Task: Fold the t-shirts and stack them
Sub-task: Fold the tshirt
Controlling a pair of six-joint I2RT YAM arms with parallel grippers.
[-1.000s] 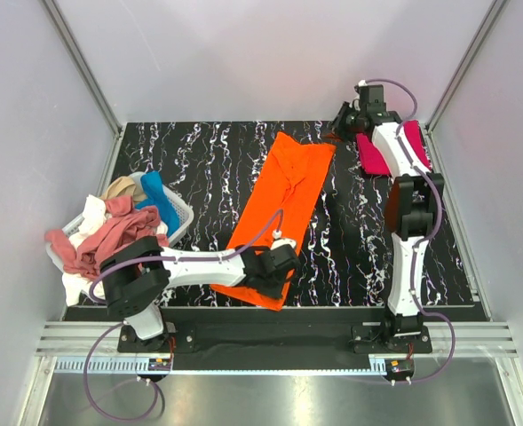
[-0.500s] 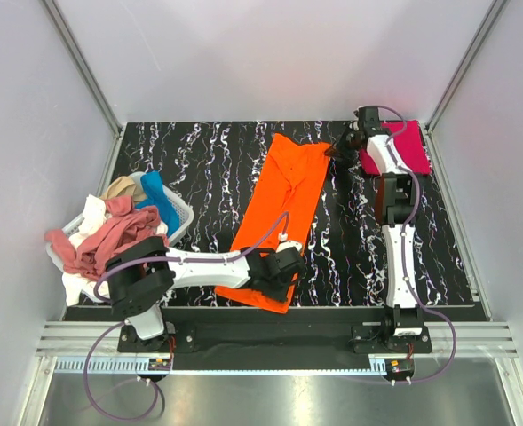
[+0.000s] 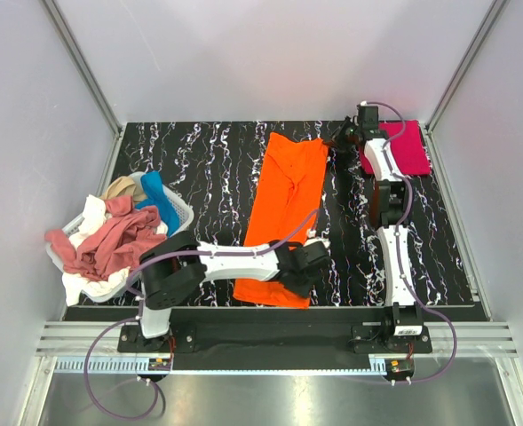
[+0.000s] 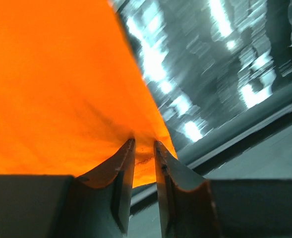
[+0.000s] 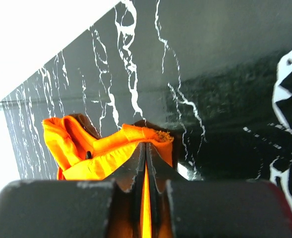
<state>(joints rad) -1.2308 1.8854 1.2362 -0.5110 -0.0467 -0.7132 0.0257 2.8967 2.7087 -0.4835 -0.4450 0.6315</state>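
The orange t-shirt (image 3: pixel 283 206), straighter, about as wide.

The orange shirt (image 3: pixel 283 209) is showing one plain, bright colour. The crimson-pink shirt (image 3: pixel 409 149) is showing solid colour too. The table (image 3: pixel 199 169) is showing black with white marble-like veins. The white basket (image 3: pixel 181 218) is holding a rose-red shirt (image 3: pixel 110 244), a white shirt (image 3: pixel 83 286), a tan shirt (image 3: pixel 122 187) and a blue shirt (image 3: pixel 157 202), all plain.
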